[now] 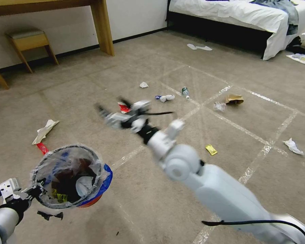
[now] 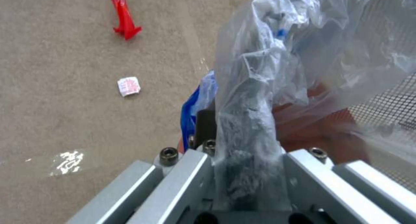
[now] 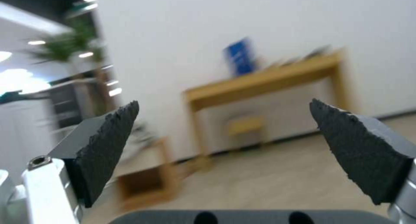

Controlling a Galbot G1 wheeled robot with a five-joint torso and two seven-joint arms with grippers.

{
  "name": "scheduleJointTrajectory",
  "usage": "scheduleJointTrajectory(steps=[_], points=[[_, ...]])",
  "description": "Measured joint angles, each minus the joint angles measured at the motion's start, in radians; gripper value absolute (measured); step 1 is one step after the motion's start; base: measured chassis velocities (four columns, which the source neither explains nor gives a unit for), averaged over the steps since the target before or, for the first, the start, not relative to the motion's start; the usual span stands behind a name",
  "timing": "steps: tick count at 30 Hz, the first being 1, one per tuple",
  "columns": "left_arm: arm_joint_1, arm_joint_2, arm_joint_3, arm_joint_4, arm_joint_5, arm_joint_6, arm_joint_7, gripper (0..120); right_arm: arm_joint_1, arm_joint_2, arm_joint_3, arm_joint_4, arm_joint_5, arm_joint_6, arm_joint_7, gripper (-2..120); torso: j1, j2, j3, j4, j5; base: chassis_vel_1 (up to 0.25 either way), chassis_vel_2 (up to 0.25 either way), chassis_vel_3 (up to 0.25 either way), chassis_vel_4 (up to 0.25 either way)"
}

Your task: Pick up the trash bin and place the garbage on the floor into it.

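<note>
Wooden desk (image 1: 101, 23), stool (image 1: 28, 42), white-sheeted bed (image 1: 233, 13)

No writing can be read. A small white packet (image 2: 128, 86) on the carpet (image 2: 65, 120) carries red print too fine to make out, and the bottle (image 1: 185, 92) has a green label whose words are too small to tell.

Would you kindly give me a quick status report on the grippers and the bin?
Left gripper shut on trash bin, held above floor. Right gripper open, empty, over crushed cup. Path clear.
</note>
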Motion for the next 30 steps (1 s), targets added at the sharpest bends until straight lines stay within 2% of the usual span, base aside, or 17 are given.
scheduleJointTrajectory(steps=[1,4,7,9,13,15,17,19,21,30], points=[[0.0,0.0,0.0,0.0,0.0,0.0,0.0,0,0.0,0.0,0.0,0.0,0.0,0.0,0.0,100,0.0,0.0,0.0,0.0,0.0,0.0,0.0,0.0,0.0],[-0.003,-0.014,-0.004,-0.01,0.001,-0.001,0.001,0,-0.136,-0.032,0.2,0.053,-0.062,0.006,-0.016,100,0.0,0.0,0.0,-0.0003,0.0002,0.0,0.0,0.0,0.0],[-0.004,-0.022,-0.005,-0.013,0.001,-0.002,0.001,0,-0.198,-0.033,0.273,0.075,-0.096,0.03,-0.021,100,0.0,0.0,0.0,-0.0002,0.0003,0.0,0.0,0.0,0.0],[-0.004,-0.028,-0.008,-0.018,0.001,-0.003,0.001,0,-0.319,-0.028,0.438,0.147,-0.157,0.059,-0.035,100,0.0,0.0,0.0,0.0004,0.0001,0.0,0.0,0.0,0.0],[-0.003,-0.03,-0.008,-0.02,0.002,-0.003,0.001,0,-0.409,-0.027,0.543,0.206,-0.179,0.055,-0.029,100,0.0,0.0,0.0,0.0,0.0001,0.0,0.0,0.0,0.0],[-0.007,-0.037,-0.006,-0.021,0.004,-0.004,0.001,0,-0.554,-0.02,0.651,0.27,-0.258,0.049,-0.007,100,0.0,0.0,0.0,-0.0001,-0.0002,0.0,0.0,0.0,0.0],[-0.009,-0.038,-0.005,-0.021,0.006,-0.005,0.002,0,-0.586,-0.017,0.664,0.278,-0.271,0.049,0.001,100,0.0,0.0,0.0,0.0,-0.0002,0.0,0.0,0.0,0.0],[-0.01,-0.04,-0.004,-0.022,0.01,-0.008,0.003,0,-0.706,0.01,0.696,0.299,-0.322,0.069,0.025,100,0.0,0.0,0.0,-0.0002,-0.0003,0.0,0.0,0.0,0.0],[-0.01,-0.04,-0.004,-0.024,0.01,-0.008,0.004,0,-0.751,0.033,0.697,0.301,-0.352,0.079,0.04,100,0.0,0.0,0.0,0.0,-0.0002,0.0,0.0,0.0,0.0],[-0.005,-0.042,-0.007,-0.035,0.009,-0.009,0.004,0,-0.831,0.129,0.685,0.278,-0.483,0.126,0.068,100,0.0,0.0,0.0,0.0002,-0.0004,0.0,0.0,0.0,0.0]])
